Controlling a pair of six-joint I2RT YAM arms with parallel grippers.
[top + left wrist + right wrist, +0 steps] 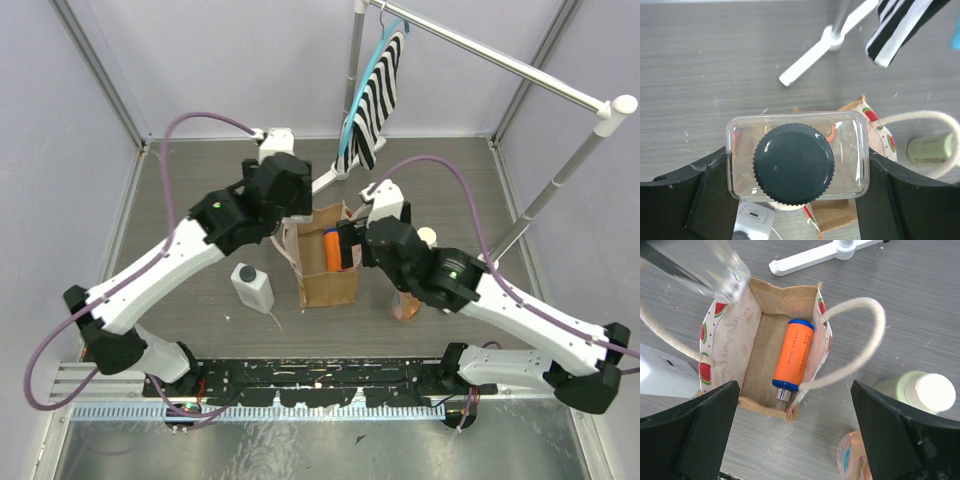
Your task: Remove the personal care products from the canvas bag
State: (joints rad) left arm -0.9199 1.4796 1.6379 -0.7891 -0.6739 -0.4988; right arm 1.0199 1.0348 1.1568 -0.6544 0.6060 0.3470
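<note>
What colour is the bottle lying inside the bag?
Orange, with blue ends. The right wrist view shows the bottle in the bag best.

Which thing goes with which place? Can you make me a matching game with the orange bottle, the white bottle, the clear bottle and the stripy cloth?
Things: 1 orange bottle; 2 white bottle; 3 clear bottle; 4 stripy cloth.
Places: A in the left pincer; B hanging from the rail; C lying in the bag; D standing on the table.
Pairs: 1-C, 2-D, 3-A, 4-B.
</note>
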